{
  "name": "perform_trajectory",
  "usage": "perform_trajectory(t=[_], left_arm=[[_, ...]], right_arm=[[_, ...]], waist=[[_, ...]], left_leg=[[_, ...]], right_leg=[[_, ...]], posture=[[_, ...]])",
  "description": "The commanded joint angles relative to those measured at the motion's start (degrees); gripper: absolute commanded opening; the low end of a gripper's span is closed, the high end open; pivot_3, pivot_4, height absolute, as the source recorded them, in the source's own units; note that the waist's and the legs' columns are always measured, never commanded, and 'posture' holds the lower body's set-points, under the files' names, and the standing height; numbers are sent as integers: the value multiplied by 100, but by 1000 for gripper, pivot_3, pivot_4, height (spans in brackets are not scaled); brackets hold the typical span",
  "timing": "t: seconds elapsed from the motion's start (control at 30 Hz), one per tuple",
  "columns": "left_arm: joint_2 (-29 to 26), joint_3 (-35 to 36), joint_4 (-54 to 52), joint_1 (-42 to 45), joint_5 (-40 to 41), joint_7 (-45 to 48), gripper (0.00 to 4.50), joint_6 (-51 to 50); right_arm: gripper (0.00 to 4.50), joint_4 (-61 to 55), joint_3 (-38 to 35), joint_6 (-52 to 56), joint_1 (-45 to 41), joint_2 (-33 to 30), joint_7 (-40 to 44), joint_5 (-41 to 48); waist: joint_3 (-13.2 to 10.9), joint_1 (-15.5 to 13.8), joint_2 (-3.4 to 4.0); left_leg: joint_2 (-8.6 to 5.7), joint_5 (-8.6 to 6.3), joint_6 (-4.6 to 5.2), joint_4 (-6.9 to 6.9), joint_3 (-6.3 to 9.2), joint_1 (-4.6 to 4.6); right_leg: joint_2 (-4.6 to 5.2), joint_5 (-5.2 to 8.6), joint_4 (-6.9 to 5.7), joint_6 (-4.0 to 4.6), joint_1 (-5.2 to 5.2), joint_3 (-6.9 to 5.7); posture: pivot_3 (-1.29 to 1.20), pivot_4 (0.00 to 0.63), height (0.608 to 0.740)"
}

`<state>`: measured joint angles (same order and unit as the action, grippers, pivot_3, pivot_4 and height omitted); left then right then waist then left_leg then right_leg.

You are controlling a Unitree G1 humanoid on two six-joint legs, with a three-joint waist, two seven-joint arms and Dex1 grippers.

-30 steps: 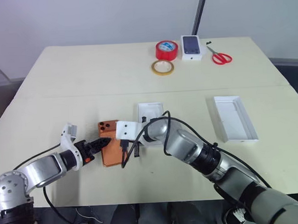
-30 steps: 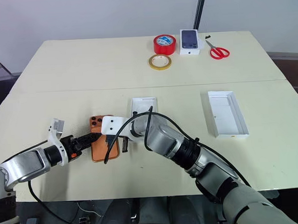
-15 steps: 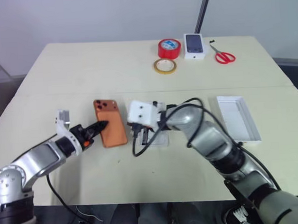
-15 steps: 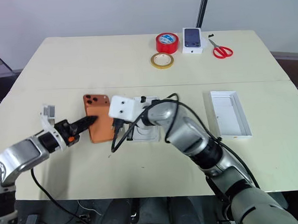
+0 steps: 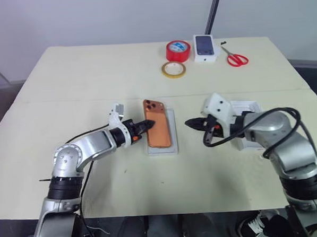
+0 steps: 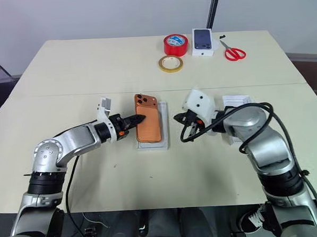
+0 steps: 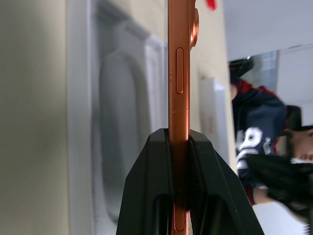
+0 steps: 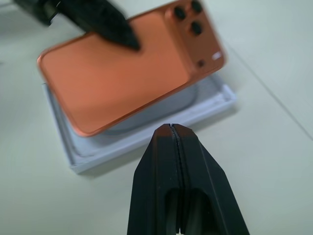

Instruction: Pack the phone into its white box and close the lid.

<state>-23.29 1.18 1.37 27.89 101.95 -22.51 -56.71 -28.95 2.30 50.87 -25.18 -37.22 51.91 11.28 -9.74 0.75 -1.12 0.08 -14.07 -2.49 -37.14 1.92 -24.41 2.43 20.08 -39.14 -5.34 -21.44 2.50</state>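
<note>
The copper-orange phone (image 5: 158, 130) hangs flat, camera block at its far end, just over the white box (image 5: 163, 150), whose inside shows a rounded recess (image 7: 115, 122). My left gripper (image 5: 145, 123) is shut on the phone's left edge; the left wrist view shows the phone (image 7: 178, 73) edge-on, clamped between the fingers (image 7: 151, 186). My right gripper (image 5: 189, 124) is shut on nothing, to the right of the box and pointing at it. In the right wrist view the gripper (image 8: 172, 128) aims at the phone (image 8: 127, 68) and box (image 8: 146, 142). The lid (image 6: 235, 99) lies further right, mostly behind my right arm.
At the table's far edge sit a red tape roll (image 5: 177, 50), a yellow tape ring (image 5: 173, 70), a small white box with a dark phone picture (image 5: 206, 47) and red scissors (image 5: 235, 58). A person in dark clothing (image 7: 254, 137) is seen in the left wrist view.
My left gripper has carried the phone to the right, from the bare table to over the white box. My right gripper has pulled away rightward, off the box, staying shut.
</note>
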Motion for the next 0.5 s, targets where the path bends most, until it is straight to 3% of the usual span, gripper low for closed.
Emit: perform_trajectory(t=[0.03,0.27,0.37,0.5], left_arm=[[93,27,-8,174,-80,194,35,-136],[328,19,256,288,-384,285,35,-387],[363,94,256,317,-503,369,1212,-443],[227,166,77,331,-532,456,3151,-599]], right_arm=[[0,-265,-236,-12,89,-128,-141,209],[0,-287,-168,-68,185,-253,-340,388],[0,-272,-82,-95,185,-305,-390,435],[0,-255,32,-105,183,-362,-426,454]], waist=[[0,-8,0],[-1,-16,-2],[-1,-11,-2],[-1,-11,-2]], left_leg=[[-2,0,0,-1,0,0],[-4,2,1,-5,0,0],[-4,5,-6,-4,0,0],[-4,13,-19,-4,0,0]], right_leg=[[3,0,1,-1,1,0],[6,1,1,-2,4,-1],[5,2,0,-3,3,-1],[5,2,0,-4,3,-1]], posture=[[0,150,717],[0,150,717],[0,150,717],[0,150,717]])
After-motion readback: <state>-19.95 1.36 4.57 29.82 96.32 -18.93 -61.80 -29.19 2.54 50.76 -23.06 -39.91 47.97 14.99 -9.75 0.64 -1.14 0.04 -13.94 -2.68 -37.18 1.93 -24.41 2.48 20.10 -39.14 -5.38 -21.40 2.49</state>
